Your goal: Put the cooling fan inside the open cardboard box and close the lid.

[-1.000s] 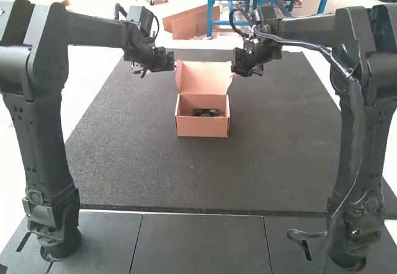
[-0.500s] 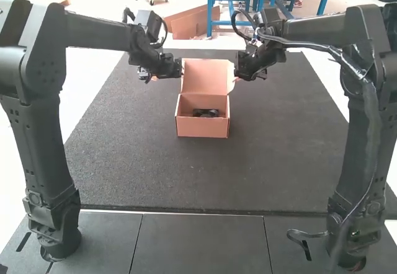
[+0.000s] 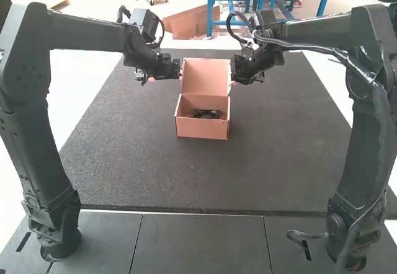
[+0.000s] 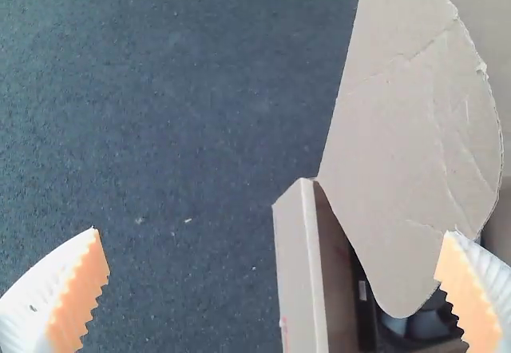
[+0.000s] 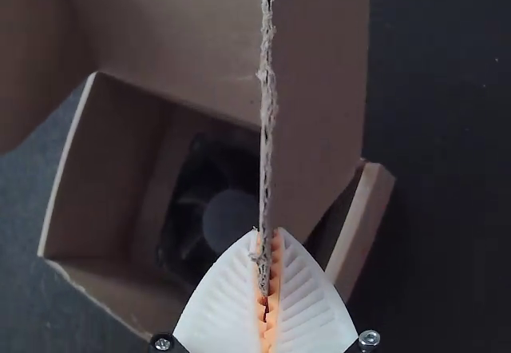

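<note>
The open cardboard box (image 3: 201,124) sits mid-mat with the black cooling fan (image 3: 206,113) lying inside it. Its lid (image 3: 206,77) stands upright at the back. My right gripper (image 3: 235,75) is at the lid's right edge. It is shut on the lid's side flap (image 5: 307,121), whose edge runs up from between the ribbed fingers (image 5: 299,297). The fan (image 5: 209,213) sits in the box below. My left gripper (image 3: 176,70) is at the lid's left edge and stands open. The lid's rounded left flap (image 4: 411,153) lies between its orange pads (image 4: 76,289) without touching them.
The box rests on a dark mat (image 3: 124,162) with free room on all sides. Loose cardboard (image 3: 192,20) lies on the floor beyond the mat's far edge.
The lid is still standing upright. Both grippers moved toward the front, the left one closing in on the lid's left edge.
</note>
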Robot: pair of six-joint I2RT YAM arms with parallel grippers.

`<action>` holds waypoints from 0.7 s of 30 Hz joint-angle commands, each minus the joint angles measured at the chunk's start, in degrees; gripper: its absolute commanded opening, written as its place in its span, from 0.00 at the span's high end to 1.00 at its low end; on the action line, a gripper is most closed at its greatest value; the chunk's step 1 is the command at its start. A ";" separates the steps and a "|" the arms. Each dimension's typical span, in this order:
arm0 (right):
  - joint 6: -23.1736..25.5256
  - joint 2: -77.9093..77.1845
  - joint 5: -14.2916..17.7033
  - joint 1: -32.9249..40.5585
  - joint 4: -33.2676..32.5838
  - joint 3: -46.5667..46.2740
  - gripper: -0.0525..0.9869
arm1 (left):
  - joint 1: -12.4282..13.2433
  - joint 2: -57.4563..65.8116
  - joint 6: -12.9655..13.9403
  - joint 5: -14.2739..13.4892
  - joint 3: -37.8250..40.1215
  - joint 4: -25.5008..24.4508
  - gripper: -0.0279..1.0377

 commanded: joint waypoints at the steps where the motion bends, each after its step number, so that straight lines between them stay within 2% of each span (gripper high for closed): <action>1: -0.89 -3.91 -0.23 0.90 0.23 -0.95 0.96 | -0.52 -1.99 -0.14 0.36 -0.72 0.41 0.07; 11: -1.16 -7.87 1.18 1.08 3.92 -7.37 0.96 | -0.52 -2.78 -0.22 0.45 -2.13 0.59 0.07; 21: -1.42 -8.92 1.97 3.63 6.03 -9.83 0.96 | -0.52 -4.01 -0.22 0.45 -3.97 1.64 0.07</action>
